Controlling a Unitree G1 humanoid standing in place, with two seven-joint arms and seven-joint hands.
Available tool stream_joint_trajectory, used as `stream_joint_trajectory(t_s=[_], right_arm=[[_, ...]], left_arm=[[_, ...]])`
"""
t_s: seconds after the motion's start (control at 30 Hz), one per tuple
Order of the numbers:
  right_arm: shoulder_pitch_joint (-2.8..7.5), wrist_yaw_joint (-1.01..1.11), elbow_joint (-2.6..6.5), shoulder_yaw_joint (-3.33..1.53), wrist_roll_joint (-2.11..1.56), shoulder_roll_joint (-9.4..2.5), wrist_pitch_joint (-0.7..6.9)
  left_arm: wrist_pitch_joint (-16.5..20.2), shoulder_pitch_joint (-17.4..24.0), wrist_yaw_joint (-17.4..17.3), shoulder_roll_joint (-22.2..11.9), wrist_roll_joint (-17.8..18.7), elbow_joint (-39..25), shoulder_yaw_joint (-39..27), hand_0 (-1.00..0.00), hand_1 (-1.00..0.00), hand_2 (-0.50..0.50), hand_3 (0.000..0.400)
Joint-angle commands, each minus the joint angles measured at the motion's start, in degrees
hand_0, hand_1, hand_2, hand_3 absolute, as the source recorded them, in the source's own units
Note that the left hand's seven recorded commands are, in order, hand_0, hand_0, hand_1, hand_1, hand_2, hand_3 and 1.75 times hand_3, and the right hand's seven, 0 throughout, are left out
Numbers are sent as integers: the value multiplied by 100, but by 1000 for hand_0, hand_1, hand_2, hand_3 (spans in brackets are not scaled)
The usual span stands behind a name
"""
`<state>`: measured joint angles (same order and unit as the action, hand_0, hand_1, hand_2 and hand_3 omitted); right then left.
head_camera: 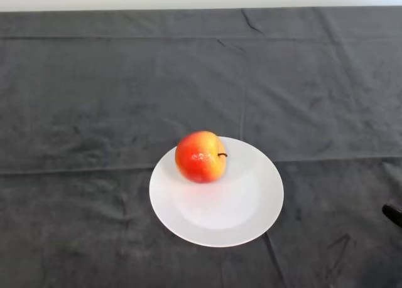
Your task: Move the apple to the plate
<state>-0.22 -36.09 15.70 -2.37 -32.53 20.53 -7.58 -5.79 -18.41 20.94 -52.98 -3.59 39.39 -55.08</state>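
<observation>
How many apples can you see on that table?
1. The apple sits on the white plate, toward its upper-left rim, stem pointing right. Nothing in view could hide another.

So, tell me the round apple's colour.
Red blending into yellow-orange on the round apple, head view.

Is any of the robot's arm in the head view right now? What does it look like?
Only the tip of the right gripper shows, small and black. Only the apple on the white plate, the dark cloth, and the small black gripper tip at the right edge are visible.
</observation>
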Motion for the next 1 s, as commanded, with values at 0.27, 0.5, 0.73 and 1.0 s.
stream_joint_trajectory(t_s=[0.27,0.5,0.73,1.0], right_arm=[[90,-7,198,-100,-241,-69,72],[88,-13,203,-112,-251,-62,64],[91,-13,207,-118,-259,-56,56],[94,-17,198,-122,-264,-52,56]], left_arm=[[-157,-122,141,-628,56,312,165,0,0,0,0],[-244,-87,163,-670,125,381,237,0,0,0,0],[-300,-74,193,-697,183,433,319,0,0,0,0],[-323,-71,231,-703,225,445,442,0,0,0,0]])
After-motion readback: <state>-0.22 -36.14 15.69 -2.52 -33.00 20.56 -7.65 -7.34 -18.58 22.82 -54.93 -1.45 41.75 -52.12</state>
